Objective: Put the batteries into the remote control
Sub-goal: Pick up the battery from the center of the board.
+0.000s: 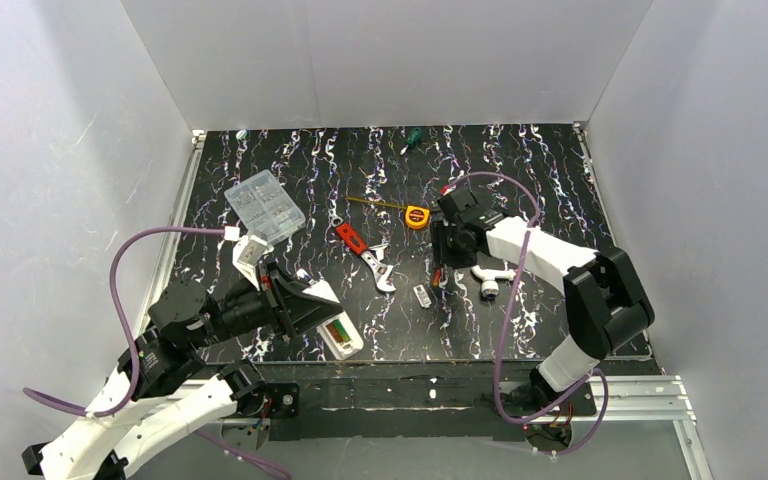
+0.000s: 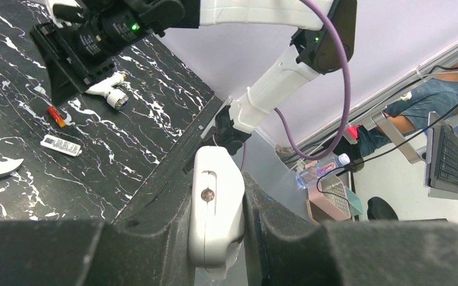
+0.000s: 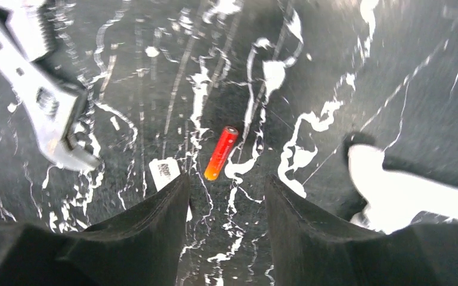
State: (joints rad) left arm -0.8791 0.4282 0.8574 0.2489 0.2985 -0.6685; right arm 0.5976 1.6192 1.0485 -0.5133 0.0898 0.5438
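My left gripper (image 1: 322, 318) is shut on the white remote control (image 1: 350, 344) near the table's front edge. In the top view a green and yellow battery (image 1: 336, 329) lies in its open bay. The left wrist view shows the remote's end (image 2: 217, 202) clamped between both fingers. A red-orange battery (image 3: 221, 152) lies loose on the marbled tabletop. My right gripper (image 3: 226, 182) hovers just above it, open, with nothing between its fingers; from above, the gripper (image 1: 442, 262) stands over the battery (image 1: 437, 279).
A white tap-shaped piece (image 1: 490, 278) lies right of the loose battery, a small white tag (image 1: 421, 295) left of it. A red-handled wrench (image 1: 365, 250), an orange tape measure (image 1: 417, 215) and a clear compartment box (image 1: 264, 205) lie further back.
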